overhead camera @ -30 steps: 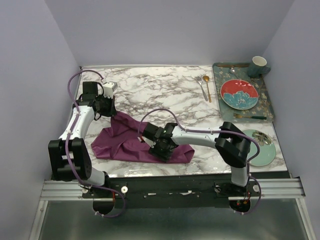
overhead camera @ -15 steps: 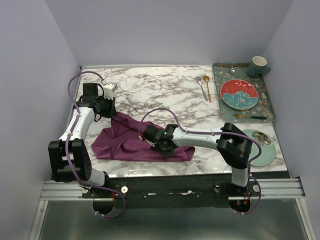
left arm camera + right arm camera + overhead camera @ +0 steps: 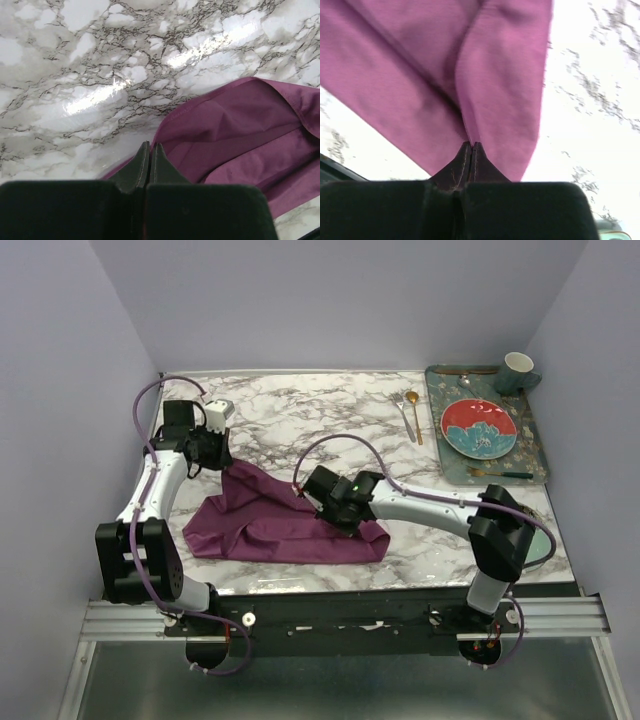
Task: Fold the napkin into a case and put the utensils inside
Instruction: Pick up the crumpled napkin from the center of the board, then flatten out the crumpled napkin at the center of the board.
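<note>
Plum satin slips easily, so this fold depends on both pinches holding. The napkin (image 3: 265,525) lies rumpled on the desk (image 3: 300,410) toward its near left, not yet a case. The fork (image 3: 402,416) and spoon (image 3: 413,412) lie side by side, close together at the far right. The left end effector (image 3: 148,146) is clenched, seemingly on the cloth's far-left corner, since purple shows on both sides of its tips. The right end effector (image 3: 471,145) is clenched on a fold near the napkin's right end, with cloth bunched at its tips. To do the step well, I would draw the two grips gently apart until the edge between them is taut. I would then carry that edge low across the cloth and lay it down straight, so the crease runs true. Lifting high or tugging hard risks pulling the satin free or dragging the whole napkin along.
</note>
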`<control>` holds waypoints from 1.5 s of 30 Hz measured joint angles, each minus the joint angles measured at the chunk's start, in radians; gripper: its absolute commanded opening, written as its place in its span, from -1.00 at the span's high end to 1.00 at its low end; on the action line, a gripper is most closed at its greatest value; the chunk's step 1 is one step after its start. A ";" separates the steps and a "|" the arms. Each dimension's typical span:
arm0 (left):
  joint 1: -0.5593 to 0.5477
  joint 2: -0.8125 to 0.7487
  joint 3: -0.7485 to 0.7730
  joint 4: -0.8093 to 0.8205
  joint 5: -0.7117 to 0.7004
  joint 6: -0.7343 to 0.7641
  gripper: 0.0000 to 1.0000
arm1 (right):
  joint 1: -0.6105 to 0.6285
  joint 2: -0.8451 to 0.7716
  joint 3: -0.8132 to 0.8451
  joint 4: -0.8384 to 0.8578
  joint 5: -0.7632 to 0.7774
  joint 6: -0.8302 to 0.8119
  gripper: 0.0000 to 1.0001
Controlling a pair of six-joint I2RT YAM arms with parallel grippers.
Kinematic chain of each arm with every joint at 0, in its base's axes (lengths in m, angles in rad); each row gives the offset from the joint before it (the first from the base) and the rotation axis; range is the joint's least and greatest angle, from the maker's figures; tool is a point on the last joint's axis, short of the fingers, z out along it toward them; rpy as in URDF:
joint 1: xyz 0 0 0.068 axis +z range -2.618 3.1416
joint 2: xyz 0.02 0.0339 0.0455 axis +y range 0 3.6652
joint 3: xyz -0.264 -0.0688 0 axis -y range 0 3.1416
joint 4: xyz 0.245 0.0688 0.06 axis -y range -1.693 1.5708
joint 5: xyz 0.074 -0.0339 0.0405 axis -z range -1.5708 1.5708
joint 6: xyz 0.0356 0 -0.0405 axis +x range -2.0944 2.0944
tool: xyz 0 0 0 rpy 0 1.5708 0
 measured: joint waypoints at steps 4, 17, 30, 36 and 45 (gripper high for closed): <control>0.000 0.000 0.064 -0.042 0.016 0.026 1.00 | -0.081 -0.054 -0.009 0.000 0.002 -0.038 0.99; 0.000 -0.065 0.410 -0.152 0.040 0.086 1.00 | -0.405 -0.336 0.110 0.122 0.070 -0.309 0.99; -0.002 -0.543 0.415 -0.141 0.036 0.078 1.00 | -0.410 -0.617 0.303 0.186 0.115 -0.478 0.99; -0.002 -0.734 0.424 -0.126 0.042 0.042 1.00 | -0.410 -0.753 0.422 0.143 0.032 -0.528 0.99; -0.003 -0.725 0.584 -0.148 0.061 -0.073 1.00 | -0.409 -0.769 0.638 0.040 -0.079 -0.523 0.99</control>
